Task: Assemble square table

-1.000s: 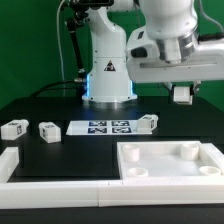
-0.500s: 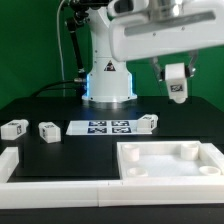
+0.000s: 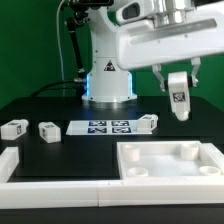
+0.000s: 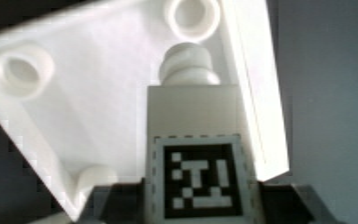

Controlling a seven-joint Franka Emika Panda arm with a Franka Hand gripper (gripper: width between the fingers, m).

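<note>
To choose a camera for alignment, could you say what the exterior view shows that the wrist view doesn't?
Exterior only: three loose stubby white plastic legs, the marker board, the arm's base. Wrist only: the held leg's narrow tip, close up near a round socket. Both: the large white square plastic tabletop and the tagged white leg clamped in the fingers.

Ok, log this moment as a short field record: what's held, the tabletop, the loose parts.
held leg: upright in the air, clamped between the fingers
below it: tabletop, rim up, visible sockets empty
loose legs: three on the table, two off one end of the marker board, one at the other end
</note>
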